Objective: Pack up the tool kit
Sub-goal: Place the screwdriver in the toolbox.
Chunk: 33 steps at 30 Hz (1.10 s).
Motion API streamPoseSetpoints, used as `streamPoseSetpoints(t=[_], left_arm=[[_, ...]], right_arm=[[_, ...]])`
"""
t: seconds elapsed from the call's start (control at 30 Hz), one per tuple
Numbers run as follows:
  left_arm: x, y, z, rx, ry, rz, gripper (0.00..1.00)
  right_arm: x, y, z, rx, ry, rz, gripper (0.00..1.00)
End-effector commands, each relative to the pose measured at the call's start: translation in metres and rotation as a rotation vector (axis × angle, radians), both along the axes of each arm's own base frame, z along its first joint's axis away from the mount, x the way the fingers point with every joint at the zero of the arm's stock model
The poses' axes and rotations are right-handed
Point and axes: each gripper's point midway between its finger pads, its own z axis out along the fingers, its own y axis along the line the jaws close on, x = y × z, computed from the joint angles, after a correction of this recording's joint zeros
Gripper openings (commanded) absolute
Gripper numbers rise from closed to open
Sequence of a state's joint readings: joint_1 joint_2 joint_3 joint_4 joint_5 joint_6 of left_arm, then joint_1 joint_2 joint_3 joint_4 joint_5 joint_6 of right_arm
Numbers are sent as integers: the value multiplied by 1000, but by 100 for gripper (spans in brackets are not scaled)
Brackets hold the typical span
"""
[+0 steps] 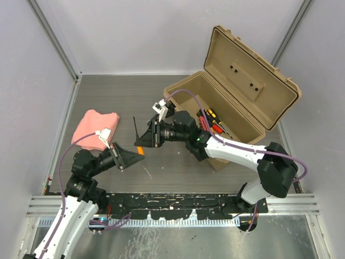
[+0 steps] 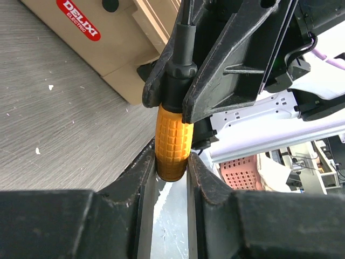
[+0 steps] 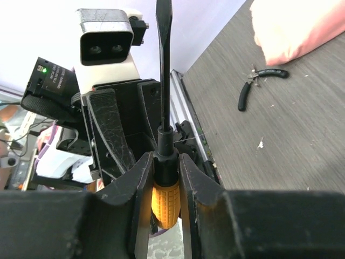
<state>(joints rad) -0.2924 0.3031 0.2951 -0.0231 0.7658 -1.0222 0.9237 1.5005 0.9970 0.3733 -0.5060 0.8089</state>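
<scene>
Handover beside the open tan case (image 1: 186, 87): two arms grip one orange-handled screwdriver (image 1: 140, 150) in mid-air just left of the case, above the grey counter (image 1: 108, 91). The left fingers (image 2: 149, 170) are drawn in to a narrow gap and pinch the butt of the orange grip. The right fingers (image 3: 146, 168) are closed on the black collar where the shaft begins. The case lid stands tilted back. Red- and black-handled screwdrivers (image 1: 213, 120) lie inside the case. A red label (image 2: 78, 20) reading DELIXI marks the case's front wall. Black-handled pliers (image 3: 259, 81) lie on the counter well left of the case, just beside a pink cloth (image 1: 96, 128).
</scene>
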Motion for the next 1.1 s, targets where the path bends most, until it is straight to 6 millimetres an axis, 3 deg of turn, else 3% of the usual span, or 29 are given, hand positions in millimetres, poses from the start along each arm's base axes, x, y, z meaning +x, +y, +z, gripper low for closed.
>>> streamPoseSetpoints(t=[0.0, 0.1, 0.23, 0.33, 0.6, 0.83, 1.07], left_arm=[[-3, 2, 26, -10, -94, 8, 30], [-4, 3, 30, -3, -97, 10, 75], [-4, 7, 27, 49, -96, 33, 98], [-1, 12, 22, 97, -86, 67, 98], [1, 17, 7, 160, -27, 103, 98], [4, 22, 1, 182, -7, 138, 98], [17, 25, 27, 213, -50, 178, 98]], right_arm=[[18, -13, 36, 31, -158, -149, 1], [28, -29, 47, -61, -352, -272, 1], [37, -51, 64, -94, -473, -355, 1], [57, -75, 61, -221, -538, -479, 1], [111, -186, 76, -513, -682, -864, 1], [145, -263, 42, -813, -577, -921, 1], [163, -305, 3, -1097, -559, -931, 1]])
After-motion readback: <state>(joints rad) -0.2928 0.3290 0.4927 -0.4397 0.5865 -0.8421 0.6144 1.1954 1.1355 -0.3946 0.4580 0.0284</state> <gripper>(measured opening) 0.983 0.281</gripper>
